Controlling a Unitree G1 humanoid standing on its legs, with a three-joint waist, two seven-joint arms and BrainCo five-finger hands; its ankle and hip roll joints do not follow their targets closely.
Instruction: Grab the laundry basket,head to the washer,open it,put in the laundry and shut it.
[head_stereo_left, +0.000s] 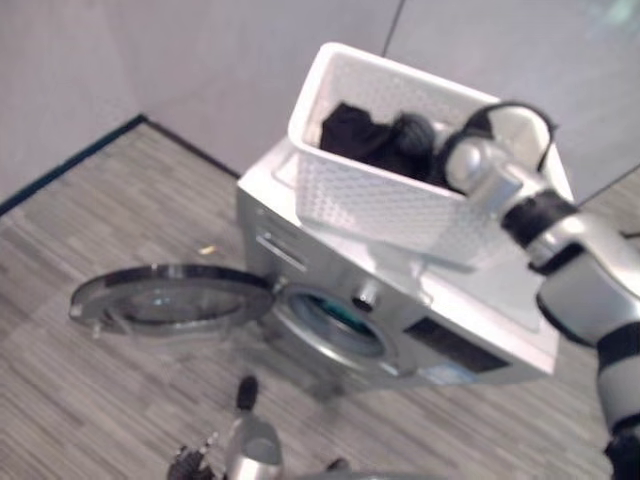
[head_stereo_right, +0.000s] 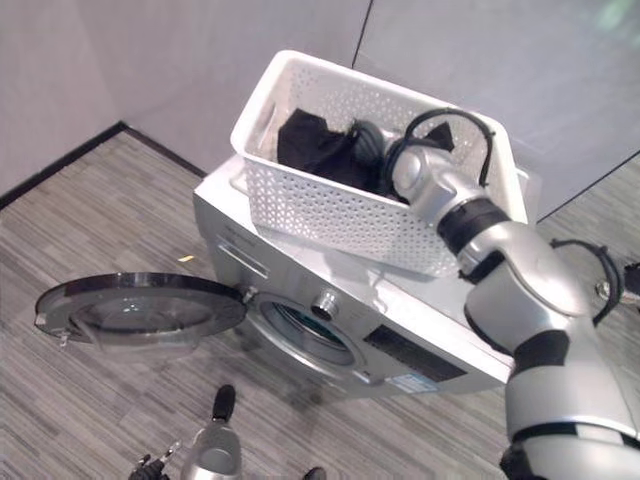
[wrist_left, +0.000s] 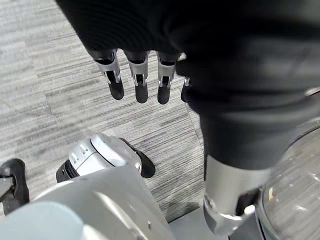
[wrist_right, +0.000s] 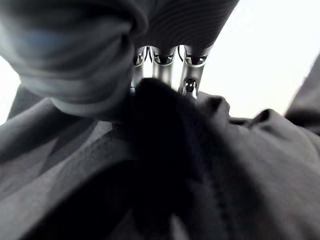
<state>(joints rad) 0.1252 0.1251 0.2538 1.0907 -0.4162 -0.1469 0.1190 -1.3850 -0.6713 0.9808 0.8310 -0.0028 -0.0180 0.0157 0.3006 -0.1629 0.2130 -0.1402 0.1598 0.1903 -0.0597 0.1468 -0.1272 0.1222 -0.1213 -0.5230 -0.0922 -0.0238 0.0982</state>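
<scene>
Well, the white laundry basket (head_stereo_right: 330, 205) sat on top of the washer (head_stereo_right: 400, 320), whose round door (head_stereo_right: 140, 310) hung open to the left. The right robot hand (wrist_right: 165, 70) was down in the basket, fingers buried in the dark laundry (head_stereo_right: 315, 145), grip unclear. The left robot hand (wrist_left: 137, 75) hung low over the floor (head_stereo_left: 90, 250), fingers straight and holding nothing.

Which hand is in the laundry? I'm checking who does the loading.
The right hand, reaching into the white basket on the washer among dark clothes. The left hand hangs open over the floor.
</scene>
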